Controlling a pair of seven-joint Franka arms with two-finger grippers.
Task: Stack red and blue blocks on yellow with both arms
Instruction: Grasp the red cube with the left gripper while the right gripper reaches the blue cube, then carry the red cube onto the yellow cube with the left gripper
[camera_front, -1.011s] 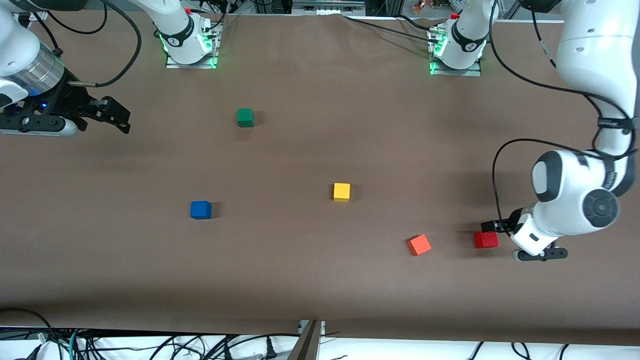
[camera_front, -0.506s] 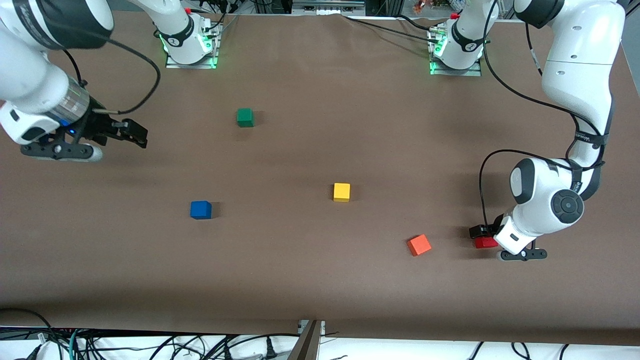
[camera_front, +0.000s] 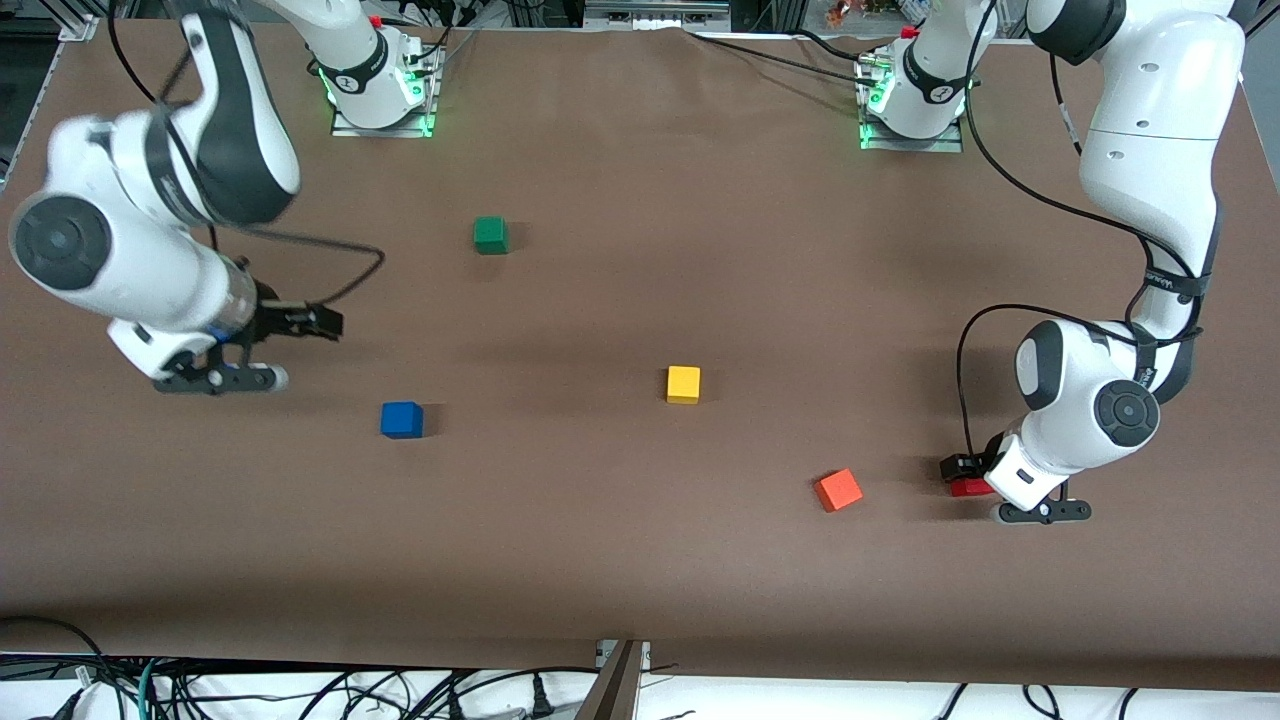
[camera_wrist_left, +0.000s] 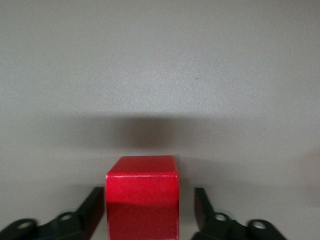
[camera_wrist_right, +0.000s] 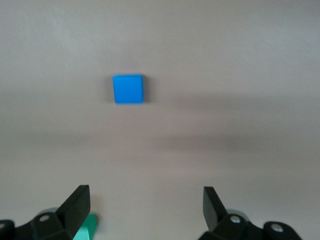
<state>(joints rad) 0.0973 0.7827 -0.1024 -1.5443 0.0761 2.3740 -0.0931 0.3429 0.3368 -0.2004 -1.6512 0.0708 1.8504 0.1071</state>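
- The left gripper (camera_front: 968, 478) sits low at the table (camera_front: 640, 560) near the left arm's end, its fingers (camera_wrist_left: 92, 207) spread to either side of the red block (camera_wrist_left: 142, 195) with a gap showing at each face.
- The red block rests on the table, mostly hidden under the left arm's wrist in the front view (camera_front: 970, 487).
- The right gripper (camera_front: 325, 325) hangs over the table toward the right arm's end, its fingers (camera_wrist_right: 75, 205) wide apart and holding nothing.
- The blue block (camera_front: 402, 420) lies on the table apart from the right gripper, and shows clear of the fingertips in the right wrist view (camera_wrist_right: 128, 89).
- The yellow block (camera_front: 684, 384) sits alone near mid-table, between the blue and red blocks.
- An orange cube (camera_front: 838, 490) lies near the red block; a green cube (camera_front: 490, 235) sits closer to the bases.
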